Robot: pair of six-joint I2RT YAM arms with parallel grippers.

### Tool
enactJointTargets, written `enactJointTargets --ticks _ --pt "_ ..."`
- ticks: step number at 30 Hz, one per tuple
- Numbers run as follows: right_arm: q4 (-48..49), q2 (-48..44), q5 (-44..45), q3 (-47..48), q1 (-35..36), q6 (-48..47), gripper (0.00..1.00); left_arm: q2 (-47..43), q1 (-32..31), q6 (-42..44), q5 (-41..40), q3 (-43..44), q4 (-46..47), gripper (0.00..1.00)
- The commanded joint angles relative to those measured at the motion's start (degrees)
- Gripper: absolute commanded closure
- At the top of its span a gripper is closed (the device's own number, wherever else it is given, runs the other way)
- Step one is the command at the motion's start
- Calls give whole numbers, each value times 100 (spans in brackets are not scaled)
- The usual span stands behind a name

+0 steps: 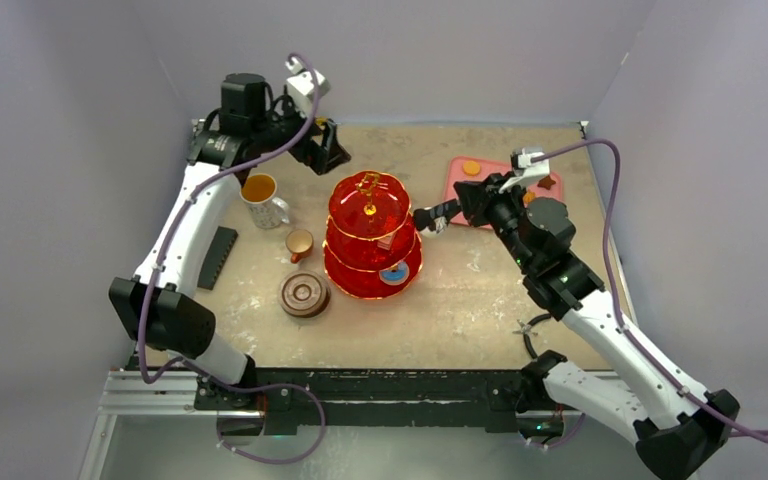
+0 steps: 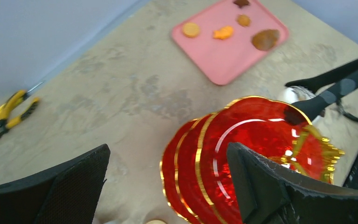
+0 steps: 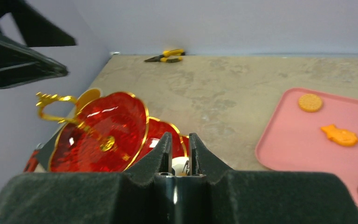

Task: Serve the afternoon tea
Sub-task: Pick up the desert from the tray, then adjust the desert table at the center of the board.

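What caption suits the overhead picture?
Right pincer holds black tongs beside the red tiered stand; left pincer open behind it.

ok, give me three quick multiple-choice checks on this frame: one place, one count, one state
1. Top view: where is the mug relative to the stand?
A. right of it
B. left of it
C. on its top tier

2. How many tiers does the stand have?
A. two
B. four
C. three

3. What state is the left gripper in?
A. open
B. shut on the mug
C. shut on the stand's handle

Answers:
1. B, the mug stands on the table to the left of the stand.
2. C, three red gold-rimmed plates are stacked under the handle.
3. A, the left wrist view shows its fingers spread wide and gripping nothing.
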Motion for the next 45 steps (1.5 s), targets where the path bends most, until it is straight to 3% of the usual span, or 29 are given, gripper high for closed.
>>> enactJointTargets --ticks 1,6,14,18,21,25,31,34,38,45 --pt "-270 -323 -546 -12 148 255 100 87 -524 479 601 303 -327 4" --pt "-475 -361 -708 39 251 256 100 229 -618 689 1067 666 -686 3" --pt "-340 -161 -805 170 339 251 100 492 -666 1806 1430 1624 -2144 1" --pt "-373 -136 -733 211 431 236 100 567 -666 3009 1618 2085 -3277 2" --pt "-418 -127 -688 247 452 207 100 610 -694 3043 1643 2120 -3495 1" --pt "-412 -199 -649 265 489 254 100 528 -831 2100 1501 1630 -2677 5" --pt "-474 -258 -527 223 516 245 100 -425 -1140 -380 685 -139 170 18" --pt "-510 -258 -446 228 527 212 100 -453 -1388 -948 241 -196 303 28" --pt "-495 -283 -418 210 529 207 100 -519 -1594 -1299 -327 -242 631 46" --pt "-485 -373 -263 206 529 175 100 -647 -2244 -1102 -1715 -348 778 73"
